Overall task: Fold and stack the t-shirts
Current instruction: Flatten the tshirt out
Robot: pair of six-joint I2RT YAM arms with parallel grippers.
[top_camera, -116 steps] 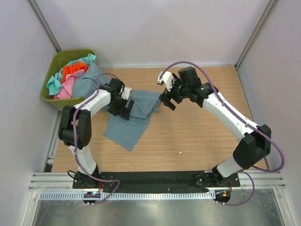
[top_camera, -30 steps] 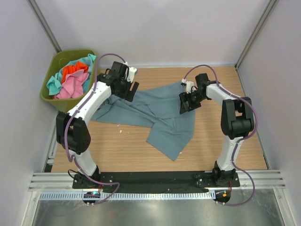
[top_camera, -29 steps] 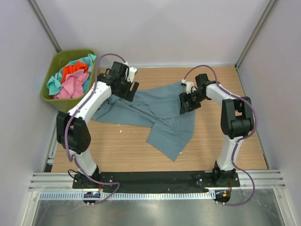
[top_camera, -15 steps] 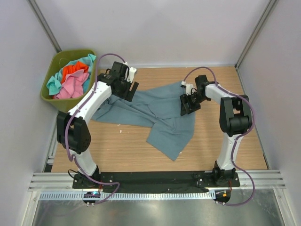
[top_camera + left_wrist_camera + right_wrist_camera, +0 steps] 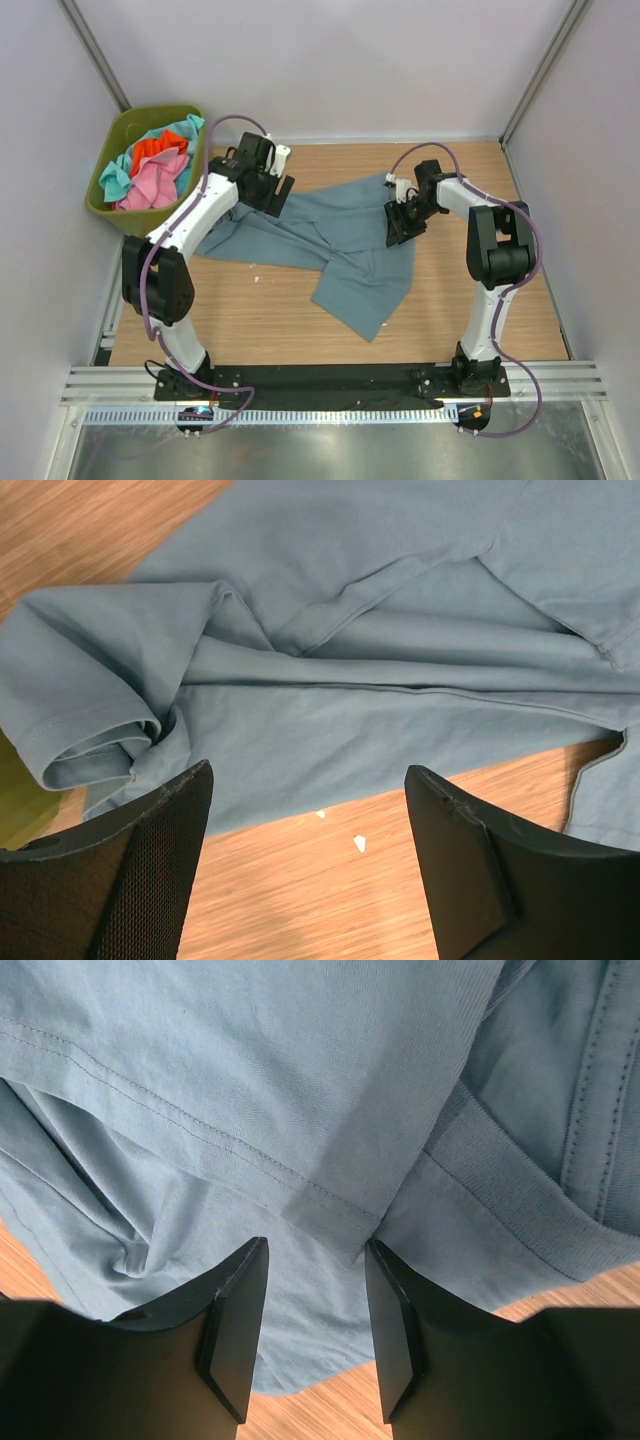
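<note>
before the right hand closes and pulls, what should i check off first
1. Right hand on cloth: ok. A stitched hem of the slate-blue t-shirt lies between its jaws, which stand apart.
2. Left hand free: ok. It is open above the shirt and holds nothing.
3. Shirt lying flat: not ok. It is creased, and one sleeve is rolled up.
4. Sleeve clear of the olive-green bin: cannot tell. It lies right beside the bin.
5. Single layer under the right hand: cannot tell. Layers overlap there.
</note>
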